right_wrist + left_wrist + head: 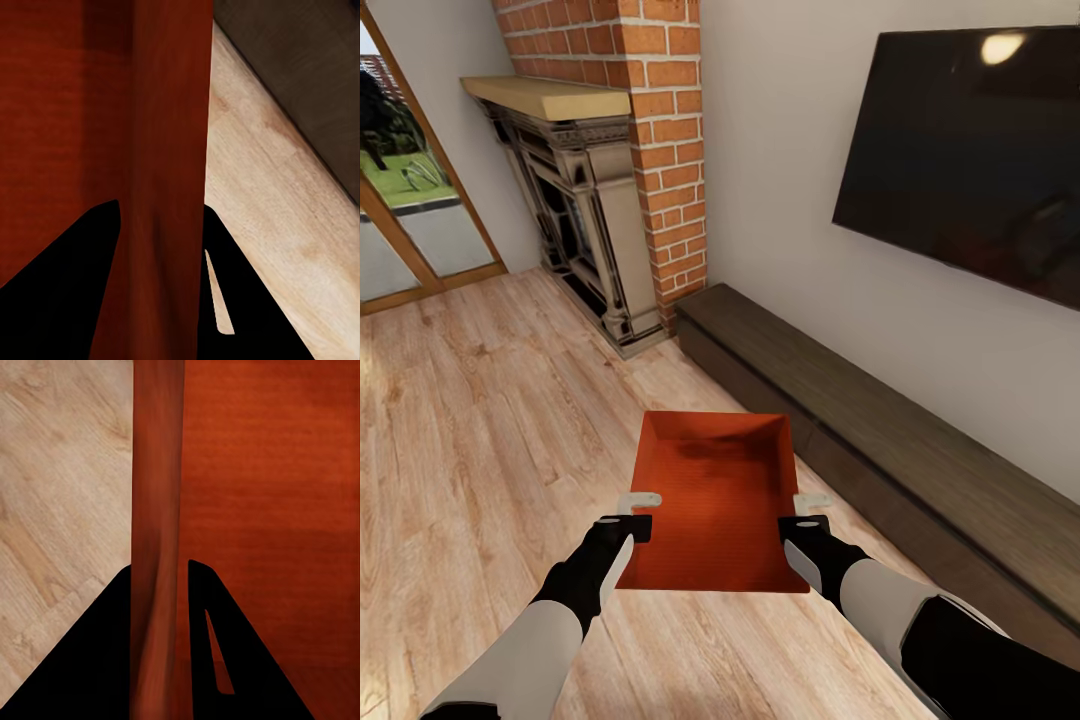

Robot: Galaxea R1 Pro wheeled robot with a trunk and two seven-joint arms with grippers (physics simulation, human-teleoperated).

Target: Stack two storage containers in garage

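Note:
One orange-red storage container sits open side up between my two arms, over the light wood plank floor of the living room. My left gripper is shut on its left wall, and my right gripper is shut on its right wall. In the left wrist view the container wall runs between the dark fingers of the left gripper. The right wrist view shows the other wall pinched in the right gripper. The inside of the container is bare.
A brick chimney with a dark fireplace stands ahead on the left. A low dark cabinet runs along the right wall under a wall TV. A glass door is at the far left.

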